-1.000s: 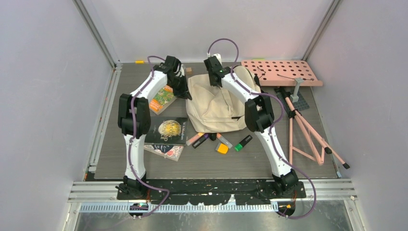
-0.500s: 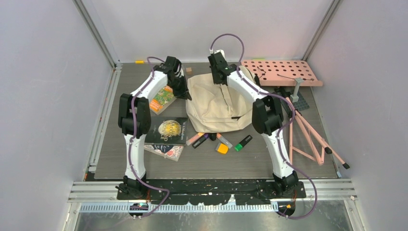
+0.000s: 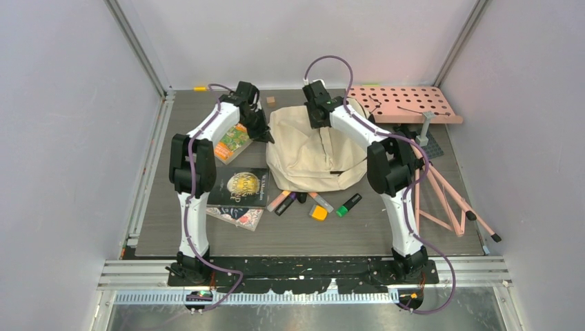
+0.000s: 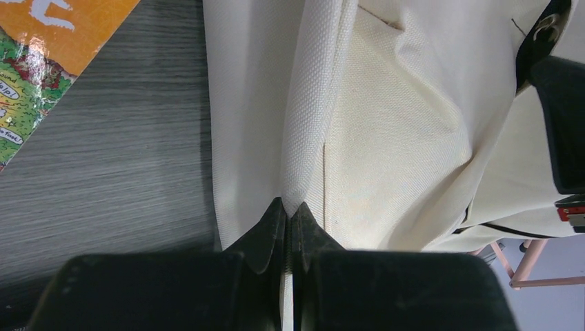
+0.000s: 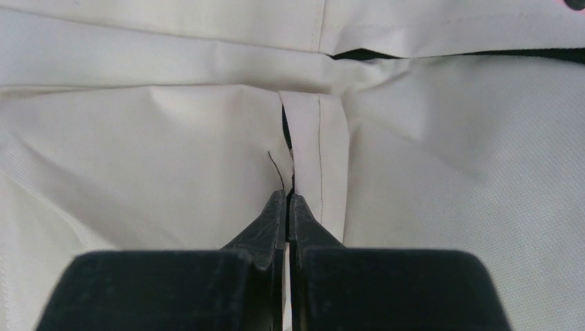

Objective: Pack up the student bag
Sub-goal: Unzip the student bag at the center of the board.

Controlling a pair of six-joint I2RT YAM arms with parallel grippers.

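The cream student bag (image 3: 310,148) lies in the middle of the table, its top end toward the back wall. My left gripper (image 3: 265,136) is shut on a fold of the bag's left edge (image 4: 303,138); cloth shows between its tips (image 4: 288,209). My right gripper (image 3: 319,118) is shut on a seam in the middle of the bag, with fabric pinched at the tips (image 5: 287,196). A dark book (image 3: 239,187) lies left of the bag on another book (image 3: 238,215). An orange and green book (image 3: 231,143) lies under the left arm. Several highlighters (image 3: 314,202) lie in front of the bag.
A pink perforated board (image 3: 403,103) lies at the back right. A pink folding stand (image 3: 441,189) and a grey bracket (image 3: 426,134) lie right of the bag. A small brown block (image 3: 270,100) sits near the back edge.
My right gripper has moved up a little and slightly to the right. The left gripper has stayed in place on the bag's left edge.
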